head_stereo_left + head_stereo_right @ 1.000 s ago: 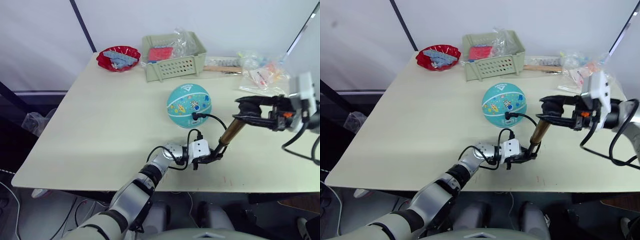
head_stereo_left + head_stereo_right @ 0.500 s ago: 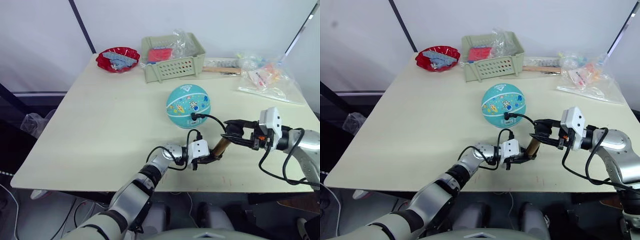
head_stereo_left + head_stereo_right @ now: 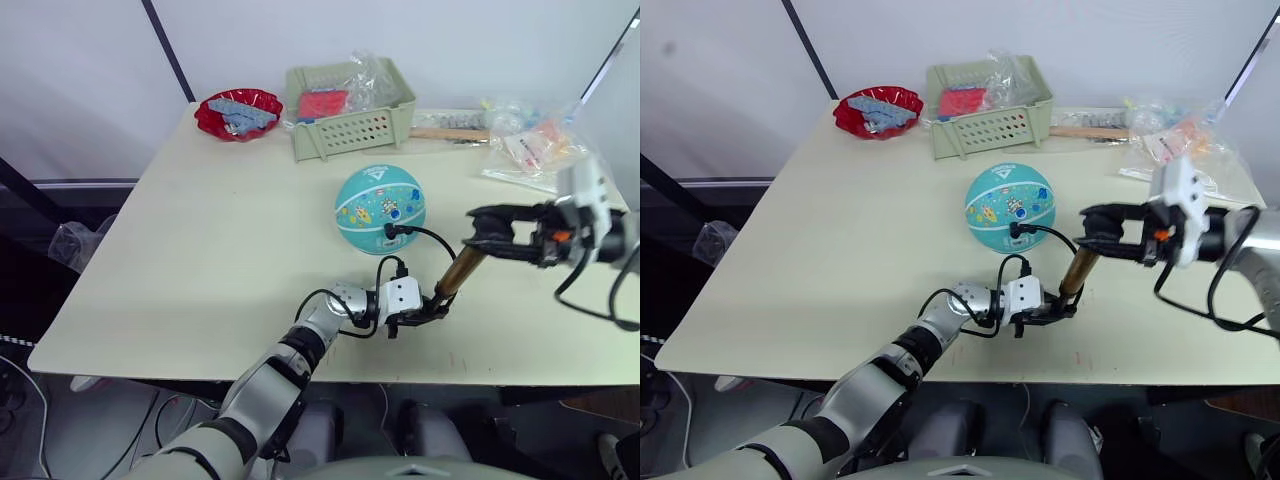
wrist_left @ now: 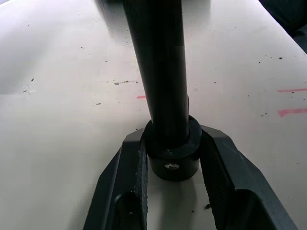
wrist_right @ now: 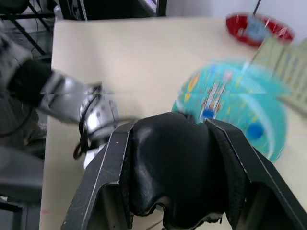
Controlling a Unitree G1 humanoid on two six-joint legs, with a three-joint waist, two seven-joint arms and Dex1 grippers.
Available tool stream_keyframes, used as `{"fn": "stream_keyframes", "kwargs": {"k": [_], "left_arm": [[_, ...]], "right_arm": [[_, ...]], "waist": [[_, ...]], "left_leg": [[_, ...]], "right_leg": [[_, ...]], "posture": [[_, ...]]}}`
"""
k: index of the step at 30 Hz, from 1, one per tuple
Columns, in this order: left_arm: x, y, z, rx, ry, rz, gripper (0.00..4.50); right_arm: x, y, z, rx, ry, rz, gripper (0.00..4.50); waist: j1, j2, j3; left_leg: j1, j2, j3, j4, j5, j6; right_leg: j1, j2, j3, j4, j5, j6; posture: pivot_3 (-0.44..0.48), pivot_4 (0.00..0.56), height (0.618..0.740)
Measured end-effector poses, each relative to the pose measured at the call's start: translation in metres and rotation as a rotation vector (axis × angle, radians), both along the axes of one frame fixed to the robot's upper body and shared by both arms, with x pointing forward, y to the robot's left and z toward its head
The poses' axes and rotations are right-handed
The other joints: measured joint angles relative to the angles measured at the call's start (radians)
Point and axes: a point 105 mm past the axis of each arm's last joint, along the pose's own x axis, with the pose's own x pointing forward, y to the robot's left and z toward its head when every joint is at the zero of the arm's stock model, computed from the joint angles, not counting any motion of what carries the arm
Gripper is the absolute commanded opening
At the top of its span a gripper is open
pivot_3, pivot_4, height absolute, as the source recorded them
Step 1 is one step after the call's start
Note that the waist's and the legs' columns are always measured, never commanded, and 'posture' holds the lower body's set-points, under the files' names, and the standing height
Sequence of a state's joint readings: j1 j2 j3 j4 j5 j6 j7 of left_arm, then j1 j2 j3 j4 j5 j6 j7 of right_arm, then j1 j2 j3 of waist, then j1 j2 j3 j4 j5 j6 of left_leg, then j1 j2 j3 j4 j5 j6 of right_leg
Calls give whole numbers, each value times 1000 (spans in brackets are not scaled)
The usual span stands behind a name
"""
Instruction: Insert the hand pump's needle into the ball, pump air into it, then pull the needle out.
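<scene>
The teal ball (image 3: 380,208) rests mid-table. The hand pump (image 3: 456,276) stands tilted near the front edge, its brass barrel leaning up to the right. My left gripper (image 3: 432,308) is shut on the pump's black bottom cap (image 4: 171,160). My right gripper (image 3: 490,228) is shut on the black T-handle (image 5: 172,184), raised above the barrel. A thin black hose (image 3: 425,238) loops from the pump's base to a black fitting (image 3: 390,233) pressed against the ball's near side. The needle pin itself is hidden there.
A green basket (image 3: 350,110) and a red bowl (image 3: 238,112) stand at the table's back. Plastic bags (image 3: 530,145) and a wooden-handled tool (image 3: 448,133) lie at the back right. The table's front edge (image 3: 400,380) runs just below the pump.
My right gripper pushed the handle down toward the barrel half a second ago and has now drawn it back up and to the right. Left gripper and ball stayed put.
</scene>
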State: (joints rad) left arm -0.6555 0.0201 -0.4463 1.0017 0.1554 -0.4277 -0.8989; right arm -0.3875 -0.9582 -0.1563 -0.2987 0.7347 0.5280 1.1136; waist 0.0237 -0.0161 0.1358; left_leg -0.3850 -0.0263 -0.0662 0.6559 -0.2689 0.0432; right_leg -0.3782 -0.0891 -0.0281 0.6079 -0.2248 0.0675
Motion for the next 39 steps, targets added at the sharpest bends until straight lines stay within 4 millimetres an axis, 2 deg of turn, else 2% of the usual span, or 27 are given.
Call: {"fn": "stream_keyframes", "kwargs": {"k": [6,18,22,24,30,39], "left_arm": [[1,0,0,-3,0,6,1068],[0,-1,0,-7,1,3,1068],[-1,1,-3,-4,7,15,1068],[-1,4,-5,2,13,22,1068],[0,5,-7,10,12,32,1068],[-1,5,-8,11,14,31,1068]], "right_arm": [[-4,-3,43,39,-23,-3,1627],[-3,-4,46,44,10,-27,1627],[-2,-4,26,70,-7,-34,1627],[0,-2,8,79,-4,-35,1627],[4,4,-32,17,0,-40,1627],[7,10,-78,-10,36,-74,1627]], "waist": [[-3,1,1],[0,1,2],[-2,-6,-5],[-5,-11,-9],[-8,-12,-14],[-8,-12,-18]], "left_leg": [[0,0,1,0,0,0],[-2,-1,1,0,0,0],[1,0,1,0,0,0],[3,1,1,0,0,0],[5,2,1,0,0,0],[5,2,1,0,0,0]], "right_leg": [[0,-1,2,0,0,0],[-1,-5,1,0,0,0],[1,-4,1,0,0,0],[2,-1,1,0,-1,2],[3,-1,2,1,-2,5],[3,1,2,1,0,1]], "posture": [[0,150,740],[0,150,740],[0,150,740],[0,150,740],[0,150,740],[0,150,740]]}}
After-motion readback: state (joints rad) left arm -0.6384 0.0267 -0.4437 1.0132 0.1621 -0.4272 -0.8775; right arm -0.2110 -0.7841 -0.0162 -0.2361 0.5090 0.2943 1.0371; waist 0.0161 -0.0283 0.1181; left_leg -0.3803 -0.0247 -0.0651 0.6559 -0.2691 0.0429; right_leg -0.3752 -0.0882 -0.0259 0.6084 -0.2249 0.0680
